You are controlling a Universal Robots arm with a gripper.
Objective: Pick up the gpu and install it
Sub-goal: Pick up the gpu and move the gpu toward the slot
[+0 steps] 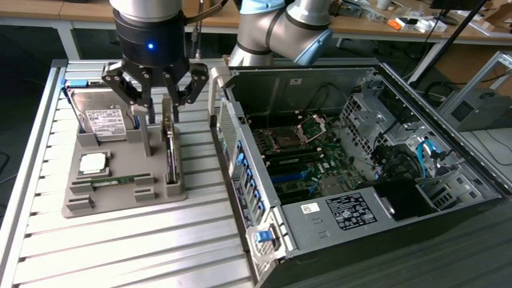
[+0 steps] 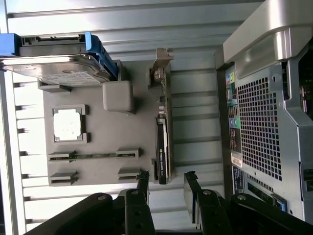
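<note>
The gpu (image 1: 169,153) is a thin dark card with a silver end bracket. It stands on its edge in a slot along one side of the grey holder tray (image 1: 120,198). My gripper (image 1: 164,111) hangs just above the card's bracket end, open. In the wrist view the gripper (image 2: 166,178) has its two black fingertips (image 2: 143,177) on either side of the gpu (image 2: 163,132) and apart from it, with nothing held. The open computer case (image 1: 360,168) lies to the exterior view's right of the tray, its motherboard (image 1: 308,162) exposed.
On the holder tray (image 2: 98,107) also sit a silver hard drive (image 1: 104,117) in a blue bracket, a processor chip (image 1: 93,161) and a green memory stick (image 1: 120,179). The case's perforated rear wall (image 2: 264,122) stands close beside the gpu. A ribbed metal table (image 1: 144,246) carries everything.
</note>
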